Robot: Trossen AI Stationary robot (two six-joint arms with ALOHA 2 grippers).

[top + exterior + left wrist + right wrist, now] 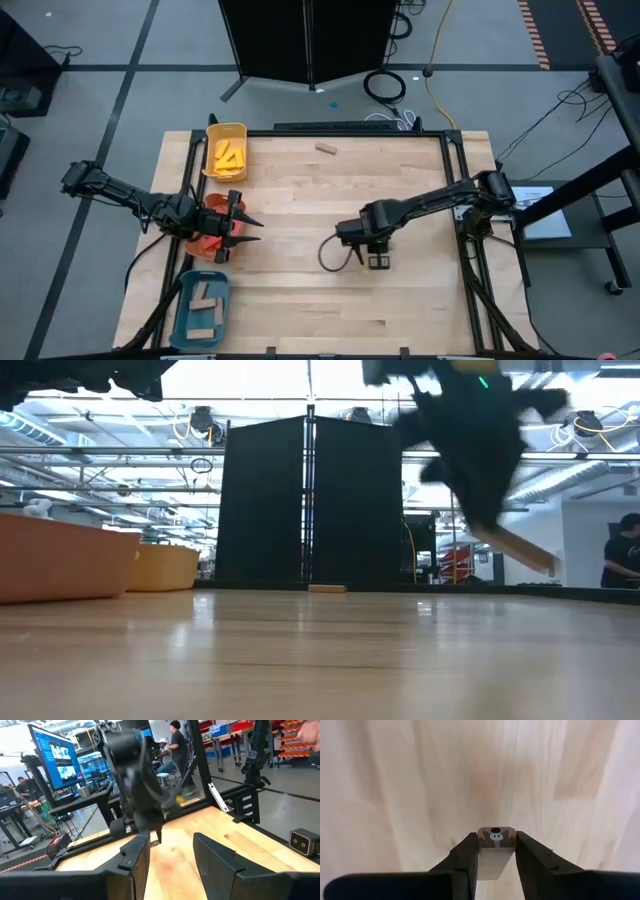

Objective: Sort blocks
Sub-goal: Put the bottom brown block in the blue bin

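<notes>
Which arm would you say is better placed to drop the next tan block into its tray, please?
The right: the right gripper is shut on a tan block, above the table. The left gripper hangs open over the orange tray.

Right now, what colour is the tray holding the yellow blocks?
Yellow plastic tray, seen best in the high view.

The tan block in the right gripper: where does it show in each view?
High view: hidden under the right gripper, mid-table.
Low view: tan block slants down from the gripper, upper right.
Left wrist view: not made out.
Right wrist view: clamped between the fingers, bottom centre.
Shared landmark: the loose tan block at the table's far edge.
</notes>
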